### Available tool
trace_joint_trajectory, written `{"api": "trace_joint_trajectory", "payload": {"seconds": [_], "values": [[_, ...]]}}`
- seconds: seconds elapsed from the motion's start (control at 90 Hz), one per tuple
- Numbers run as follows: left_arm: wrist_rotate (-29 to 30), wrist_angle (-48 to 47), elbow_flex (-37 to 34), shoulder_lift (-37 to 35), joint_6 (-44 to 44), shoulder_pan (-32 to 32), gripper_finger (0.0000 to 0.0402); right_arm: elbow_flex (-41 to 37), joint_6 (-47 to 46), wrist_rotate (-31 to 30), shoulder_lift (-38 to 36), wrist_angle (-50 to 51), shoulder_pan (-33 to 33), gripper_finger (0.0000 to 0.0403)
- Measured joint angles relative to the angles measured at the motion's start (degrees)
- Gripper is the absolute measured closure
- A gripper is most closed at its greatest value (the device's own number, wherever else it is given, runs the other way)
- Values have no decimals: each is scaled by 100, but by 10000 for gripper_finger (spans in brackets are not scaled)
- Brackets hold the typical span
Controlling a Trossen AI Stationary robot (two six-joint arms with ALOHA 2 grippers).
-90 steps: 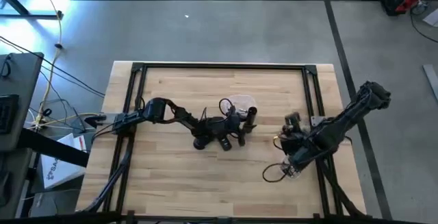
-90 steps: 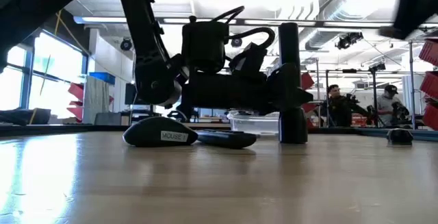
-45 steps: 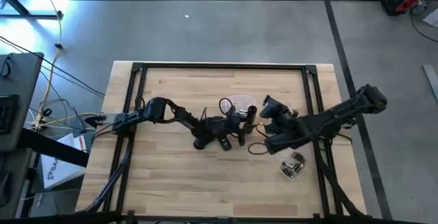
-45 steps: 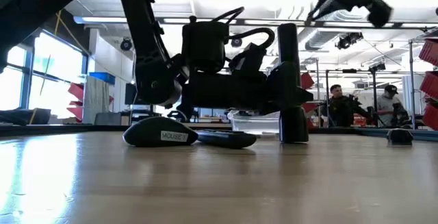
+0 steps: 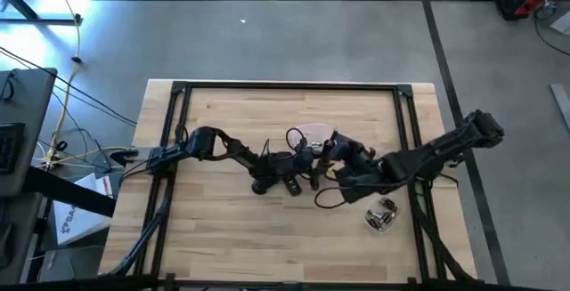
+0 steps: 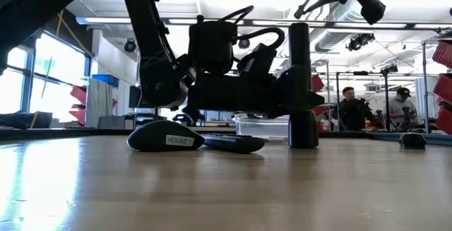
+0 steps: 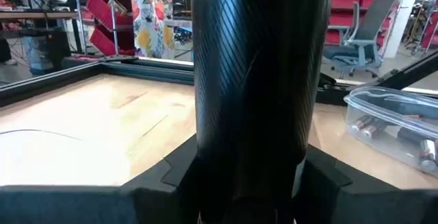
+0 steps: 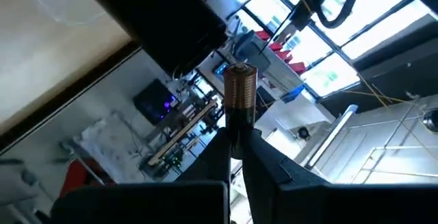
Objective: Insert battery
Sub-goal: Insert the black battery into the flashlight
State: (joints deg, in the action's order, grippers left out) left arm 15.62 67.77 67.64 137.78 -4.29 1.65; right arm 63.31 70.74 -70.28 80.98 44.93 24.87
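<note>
My right gripper (image 8: pixel 236 148) is clamped on a battery (image 8: pixel 239 97). In the right wrist view the battery stands up between my two dark fingers (image 8: pixel 270 166), its long axis running straight out along the fingers' line, its copper-coloured end pointing away from the wrist and toward the room beyond the tabletop. The lower part of the cell is hidden between the finger pads.

In the high view my right gripper (image 5: pixel 331 149) sits just right of centre, above the tabletop (image 5: pixel 223 229), close beside my left gripper (image 5: pixel 313 165). In the low view the right arm shows only at the top right of the frame, well above the wood.

My left gripper is low at the centre of the high view, close to the computer mouse (image 6: pixel 165 138), which lies flat at left of centre in the low view with a white label facing the camera. Beside it on the wood lies a flat dark piece (image 6: pixel 233 143). I cannot tell whether my left fingers are apart or together; the left wrist view is filled by a dark ribbed cylinder.

A clear plastic container (image 7: pixel 393 125) holding spare batteries rests at the right of the left wrist view.

A small clear tub (image 5: pixel 381 215) sits at lower right in the high view.
</note>
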Motion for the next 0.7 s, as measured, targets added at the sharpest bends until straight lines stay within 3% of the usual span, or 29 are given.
{"api": "trace_joint_trajectory", "payload": {"seconds": [0.189, 0.489, 0.7], "values": [[-13, -16, -2, 2, -1, 13, 252, 0, 315, 5, 1, -20, 181, 403], [39, -161, -27, 33, 88, 61, 186, 0, 151, -137, 1, -24, 309, 403], [42, -162, -28, -109, 275, 63, 168, 0, 0, -234, 1, -101, 384, 403]]}}
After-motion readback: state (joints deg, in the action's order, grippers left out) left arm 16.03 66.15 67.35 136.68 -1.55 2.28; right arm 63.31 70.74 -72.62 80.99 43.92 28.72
